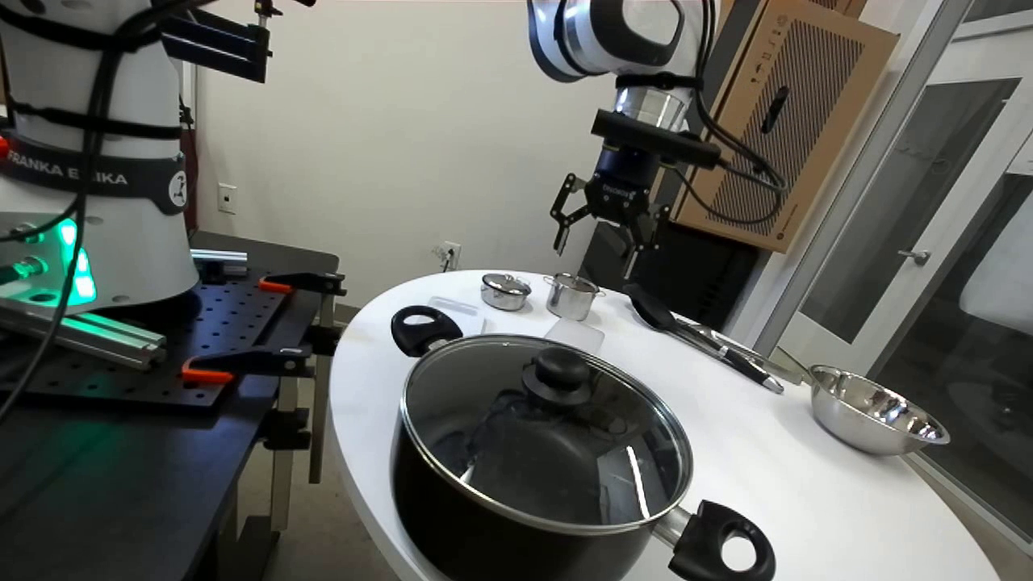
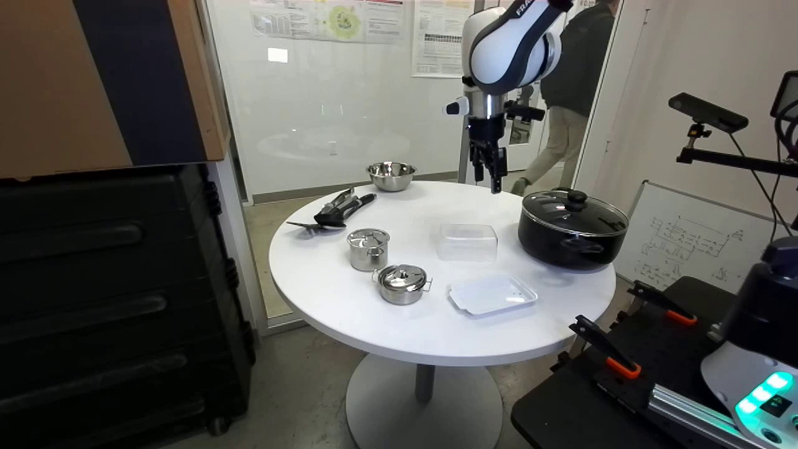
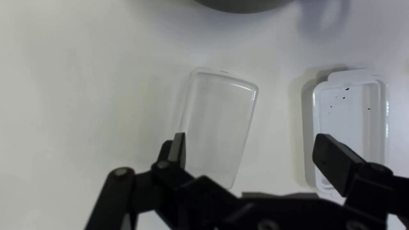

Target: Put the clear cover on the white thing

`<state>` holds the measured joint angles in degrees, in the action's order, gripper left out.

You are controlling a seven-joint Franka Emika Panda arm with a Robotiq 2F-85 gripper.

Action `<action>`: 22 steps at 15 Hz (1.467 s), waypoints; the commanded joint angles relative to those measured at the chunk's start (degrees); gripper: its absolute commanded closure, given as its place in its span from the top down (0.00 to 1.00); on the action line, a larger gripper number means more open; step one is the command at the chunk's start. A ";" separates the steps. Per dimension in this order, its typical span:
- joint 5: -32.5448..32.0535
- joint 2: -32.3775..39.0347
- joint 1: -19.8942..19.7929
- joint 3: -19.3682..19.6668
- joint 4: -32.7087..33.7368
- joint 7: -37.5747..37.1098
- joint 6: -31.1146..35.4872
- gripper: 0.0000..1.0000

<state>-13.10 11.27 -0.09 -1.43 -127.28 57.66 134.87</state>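
Note:
The clear cover (image 3: 220, 118) is a see-through rectangular box that lies on the round white table; it also shows in both exterior views (image 2: 467, 242) (image 1: 578, 334). The white thing (image 3: 340, 118) is a shallow rectangular tray with a few dark specks, lying apart from the cover; it also shows in both exterior views (image 2: 492, 295) (image 1: 457, 310). My gripper (image 3: 250, 139) is open and empty. It hangs well above the table in both exterior views (image 1: 595, 257) (image 2: 488, 181). In the wrist view its fingers hide part of the cover's lower left and the tray's lower end.
A large black pot (image 2: 570, 243) with a glass lid stands close to the cover. Two small steel pots (image 2: 368, 249) (image 2: 402, 285) stand beside the tray. Black utensils (image 2: 340, 209) and a steel bowl (image 2: 391, 177) are near the table's edge.

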 commanded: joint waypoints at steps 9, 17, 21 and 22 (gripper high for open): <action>-2.76 8.02 -1.01 -0.64 -0.89 -4.35 11.39 1.00; -0.68 9.30 -1.70 -1.62 -1.65 -4.48 12.95 1.00; -0.24 9.79 -2.09 -1.97 -1.62 -5.27 14.01 1.00; -0.18 9.97 -2.21 -2.00 -1.56 -5.40 14.41 1.00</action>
<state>-14.34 20.92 -1.31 -2.59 -128.45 52.96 147.14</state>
